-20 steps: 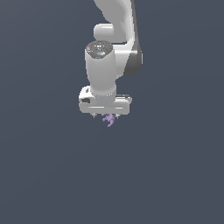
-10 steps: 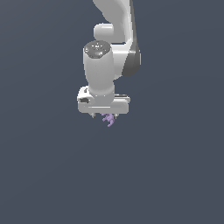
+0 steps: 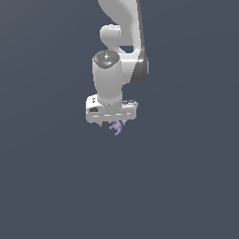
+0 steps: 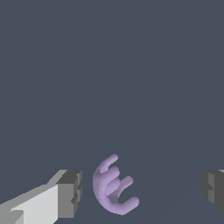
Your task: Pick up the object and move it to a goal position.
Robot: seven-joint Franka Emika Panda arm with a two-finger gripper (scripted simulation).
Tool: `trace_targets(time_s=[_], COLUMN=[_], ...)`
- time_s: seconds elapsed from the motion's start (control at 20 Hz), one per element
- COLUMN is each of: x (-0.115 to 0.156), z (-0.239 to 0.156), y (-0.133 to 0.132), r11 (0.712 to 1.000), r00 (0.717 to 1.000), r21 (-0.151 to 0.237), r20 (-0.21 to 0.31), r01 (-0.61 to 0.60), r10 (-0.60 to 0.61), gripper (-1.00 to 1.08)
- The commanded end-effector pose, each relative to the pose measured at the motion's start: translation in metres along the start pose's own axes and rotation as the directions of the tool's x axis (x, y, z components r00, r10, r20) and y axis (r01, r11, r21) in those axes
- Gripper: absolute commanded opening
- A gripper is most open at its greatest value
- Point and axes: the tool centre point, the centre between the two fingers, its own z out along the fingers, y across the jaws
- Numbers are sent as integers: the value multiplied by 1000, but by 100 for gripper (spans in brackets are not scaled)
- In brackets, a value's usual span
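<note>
The object point(image 4: 112, 189) is a tiny light-purple piece with curved, hook-like prongs. In the wrist view it lies between my two fingers, closer to one finger point(image 4: 70, 194) than to the other point(image 4: 213, 189), with a small gap on one side and a wide one on the other. My white gripper point(image 4: 142, 192) is open and touches nothing. In the exterior view the gripper point(image 3: 112, 124) hangs straight down over the object point(image 3: 116, 127), which peeks out just under the white hand. The fingertips themselves are hard to make out in that view.
A plain dark grey surface point(image 3: 186, 186) fills both views. The white arm point(image 3: 122, 28) rises out of the exterior view's top. Nothing else shows.
The hand has come down a little over the object. The object has stayed in the same place. The fingers remain apart.
</note>
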Motion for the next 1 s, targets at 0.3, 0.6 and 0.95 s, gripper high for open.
trace_targets(time_s=[0.3, 0.6, 0.95], x=[-30, -54, -74], z=[32, 54, 69], y=[-7, -13, -18], r11=[974, 923, 864], r00=[974, 923, 864], r21=[-4, -3, 0], r20=[9, 14, 17], r01=[227, 385, 504], r10=[-227, -385, -503], gripper=[100, 100, 100])
